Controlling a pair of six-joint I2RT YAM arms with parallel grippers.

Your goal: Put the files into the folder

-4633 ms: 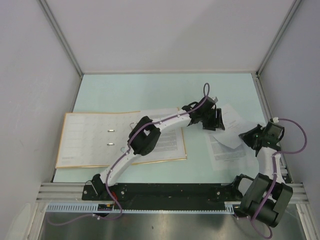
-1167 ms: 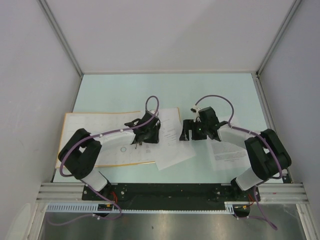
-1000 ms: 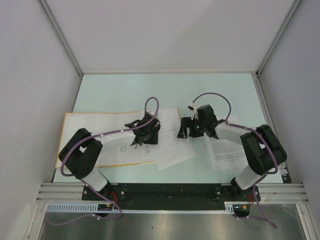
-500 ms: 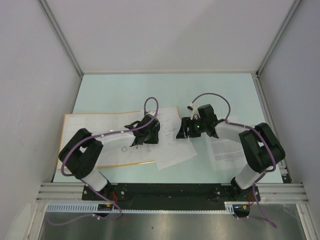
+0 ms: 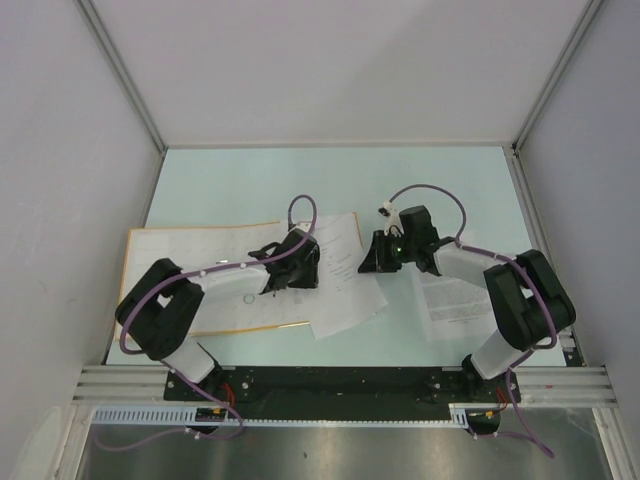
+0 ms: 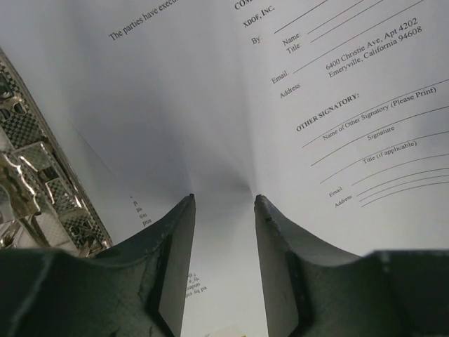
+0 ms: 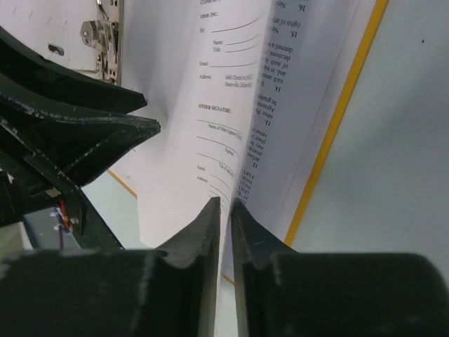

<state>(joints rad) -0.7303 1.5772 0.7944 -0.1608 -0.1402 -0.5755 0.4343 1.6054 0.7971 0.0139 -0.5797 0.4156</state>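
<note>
The folder (image 5: 170, 245) lies open at the left of the table, its orange edge (image 7: 337, 119) and metal rings (image 6: 35, 189) showing. One printed sheet of the files (image 5: 345, 295) lies skewed over the folder's right half and sticks out past it. My right gripper (image 5: 368, 262) (image 7: 226, 203) is shut on that sheet's right edge, which is lifted a little. My left gripper (image 5: 282, 270) (image 6: 224, 200) stands open, its fingertips (image 6: 184, 210) down on the same sheet beside the rings. More of the files (image 5: 455, 305) lie on the table at the right.
Grey walls close in the pale green table (image 5: 260, 180) on three sides. The arm bases and a metal rail (image 5: 330, 385) run along the near edge. The right arm reaches over the loose sheets at the right.
My right gripper has closed from wide open onto the sheet's edge and the sheet has shifted slightly. The left gripper has stayed on the sheet.
</note>
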